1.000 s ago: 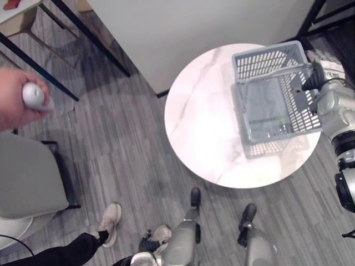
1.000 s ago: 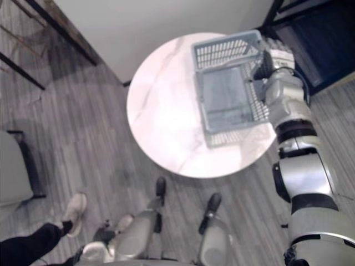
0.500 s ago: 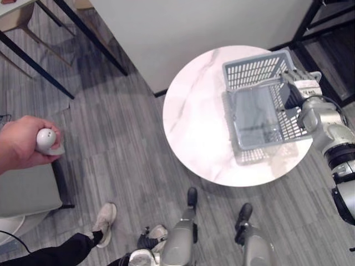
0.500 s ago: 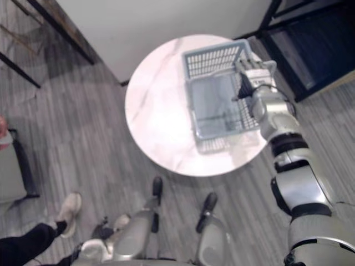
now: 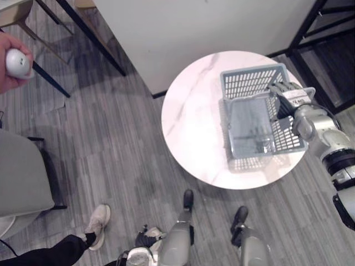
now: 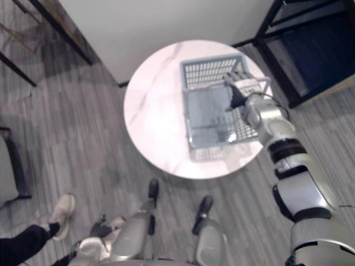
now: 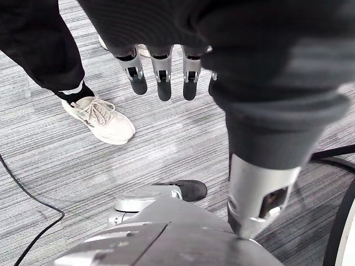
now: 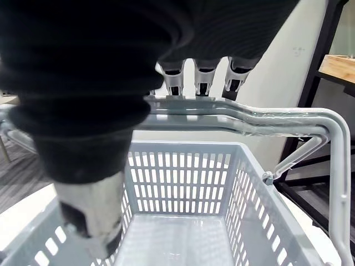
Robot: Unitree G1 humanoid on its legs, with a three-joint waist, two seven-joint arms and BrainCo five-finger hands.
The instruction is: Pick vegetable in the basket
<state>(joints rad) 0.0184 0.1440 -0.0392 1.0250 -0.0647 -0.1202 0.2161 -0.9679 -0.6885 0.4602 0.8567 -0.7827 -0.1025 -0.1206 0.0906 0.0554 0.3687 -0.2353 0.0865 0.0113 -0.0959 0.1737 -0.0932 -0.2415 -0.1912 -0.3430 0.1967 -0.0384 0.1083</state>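
A grey slotted plastic basket [image 5: 252,72] stands on the right half of a round white marble table [image 5: 191,122]. Its floor is bare and I see no vegetable in it. My right hand [image 5: 288,100] is at the basket's right side. In the right wrist view its fingers [image 8: 202,77] hook over the raised handle bar [image 8: 249,119], with the thumb on the near side. My left hand [image 7: 161,72] hangs over the floor with straight fingers and holds nothing.
At the upper left a person's hand holds a small white round object [image 5: 15,62]. The person's leg and pale shoe [image 5: 97,219] are at the lower left, beside a grey chair [image 5: 22,172]. A black shelf frame [image 5: 321,33] stands right of the table and a white wall [image 5: 194,27] behind it.
The basket, already on the table a second ago, now stands a little further in from the edge. The person's hand has moved up.
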